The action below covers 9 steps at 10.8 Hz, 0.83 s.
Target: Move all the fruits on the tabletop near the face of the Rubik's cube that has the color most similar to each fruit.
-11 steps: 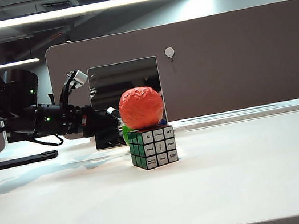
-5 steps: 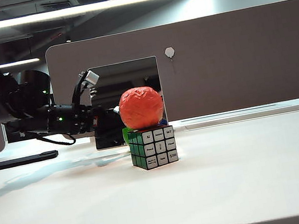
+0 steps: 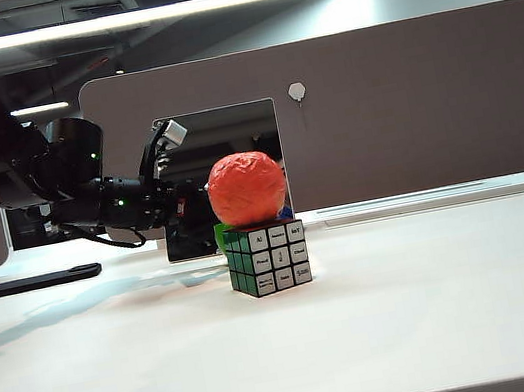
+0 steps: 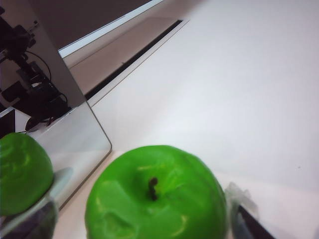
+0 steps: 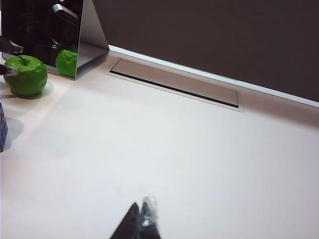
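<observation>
Green apple (image 4: 157,196) sits on the counter (image 3: 414,311) behind the Rubik's cube (image 3: 269,258), apparently straddled by the wide-open left pincer (image 4: 149,219) for grasping, while the right pincer (image 5: 141,219) idles clenched and empty.

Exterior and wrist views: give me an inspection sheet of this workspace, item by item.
Surface: white tabletop, bare in front.
Job's things: orange-red fruit sits on the Rubik's cube; green apple beside a mirror.
Clutter: dark flat object at far left.
Grippers: left gripper open around the apple; right gripper shut, empty, above bare table.
Cables: black cable under left arm.
Surroundings: grey partition, ceiling light.
</observation>
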Each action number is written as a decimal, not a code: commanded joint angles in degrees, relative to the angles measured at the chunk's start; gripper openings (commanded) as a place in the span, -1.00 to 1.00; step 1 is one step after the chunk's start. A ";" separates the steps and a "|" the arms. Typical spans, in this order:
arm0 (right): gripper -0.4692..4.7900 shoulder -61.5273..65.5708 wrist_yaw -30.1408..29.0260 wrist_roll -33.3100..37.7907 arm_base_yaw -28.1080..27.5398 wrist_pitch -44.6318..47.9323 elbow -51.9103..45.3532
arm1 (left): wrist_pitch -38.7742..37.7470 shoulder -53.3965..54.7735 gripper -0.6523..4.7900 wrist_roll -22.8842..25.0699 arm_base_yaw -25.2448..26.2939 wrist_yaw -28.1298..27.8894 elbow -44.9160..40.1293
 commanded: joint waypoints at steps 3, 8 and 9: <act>-0.82 0.02 0.70 0.26 -0.02 0.13 0.15 | 0.15 1.90 1.00 0.24 -0.81 -0.20 0.61; -0.82 0.00 0.70 0.26 -0.02 -0.02 0.15 | -0.33 3.04 1.00 0.15 -1.09 -0.59 3.32; -0.82 0.02 0.70 0.26 -0.02 -0.02 0.15 | -0.94 3.58 1.00 0.02 -1.42 -0.61 4.39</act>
